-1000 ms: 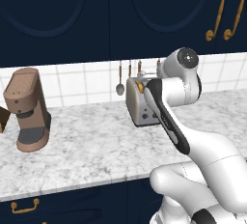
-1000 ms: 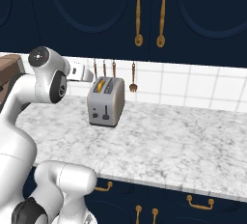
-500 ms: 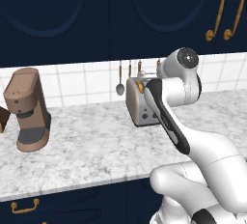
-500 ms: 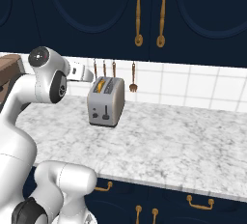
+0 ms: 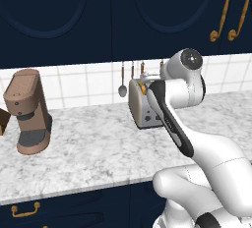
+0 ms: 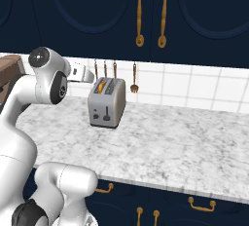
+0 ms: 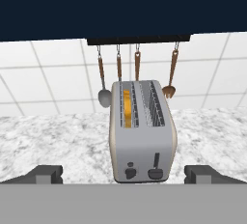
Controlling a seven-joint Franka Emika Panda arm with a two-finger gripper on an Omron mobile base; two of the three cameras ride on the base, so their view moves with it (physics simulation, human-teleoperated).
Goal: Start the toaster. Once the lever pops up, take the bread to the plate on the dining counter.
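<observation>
The silver toaster (image 7: pixel 142 131) stands on the marble worktop (image 7: pixel 53 141) against the white tiles, also seen as the toaster (image 6: pixel 107 103) and the toaster (image 5: pixel 142 109). The bread (image 7: pixel 127 108) sits deep in its left slot, only the orange crust showing. On the narrow face towards me are the dark lever (image 7: pixel 155 172) and a round knob (image 7: pixel 130 173). My gripper (image 7: pixel 124 175) is open, hanging in front of and above the toaster, its fingertips (image 7: pixel 46 174) spread wider than the toaster and touching nothing. The plate and the dining counter are out of view.
A brown coffee machine (image 5: pixel 27 111) stands at the left of the worktop. Several utensils (image 7: pixel 137 68) hang on a rail right behind the toaster. Navy wall cupboards (image 6: pixel 151 15) overhang the tiles, and drawers (image 6: pixel 199 203) lie below the front edge.
</observation>
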